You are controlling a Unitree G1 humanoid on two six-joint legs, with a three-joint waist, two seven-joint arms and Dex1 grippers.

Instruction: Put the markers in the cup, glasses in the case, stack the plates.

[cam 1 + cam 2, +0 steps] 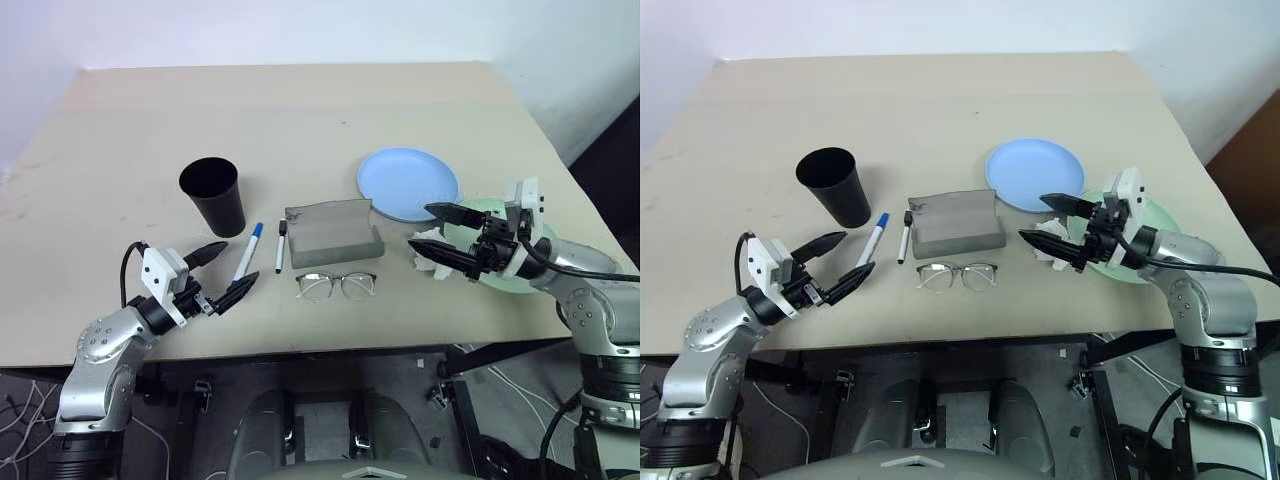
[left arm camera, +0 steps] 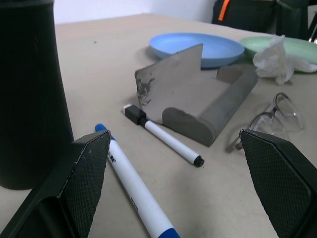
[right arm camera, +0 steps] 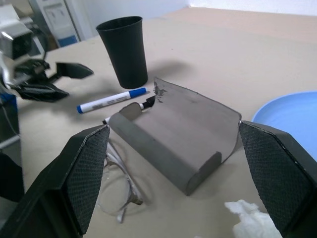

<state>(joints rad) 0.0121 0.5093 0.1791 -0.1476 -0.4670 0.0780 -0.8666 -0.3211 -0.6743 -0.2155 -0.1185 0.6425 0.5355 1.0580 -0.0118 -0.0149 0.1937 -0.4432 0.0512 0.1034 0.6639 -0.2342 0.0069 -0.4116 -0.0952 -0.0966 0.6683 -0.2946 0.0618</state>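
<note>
The black cup (image 1: 213, 195) stands upright left of centre. Two markers lie side by side to its right: the blue-capped one (image 1: 248, 253) and the shorter black-capped one (image 1: 280, 247). The grey case (image 1: 333, 232) lies open, with the glasses (image 1: 337, 285) flat on the table just in front of it. A light blue plate (image 1: 408, 184) sits beyond the case to the right, and a mint green plate (image 1: 487, 208) lies partly under my right arm. My left gripper (image 1: 243, 259) is open, low, at the blue-capped marker's near end. My right gripper (image 1: 419, 225) is open above the green plate's edge, pointing at the case.
A crumpled white tissue (image 1: 432, 262) lies at the green plate's left edge, under my right gripper. The table's front edge (image 1: 330, 345) runs close in front of the glasses. The back half of the tabletop (image 1: 300, 110) is bare.
</note>
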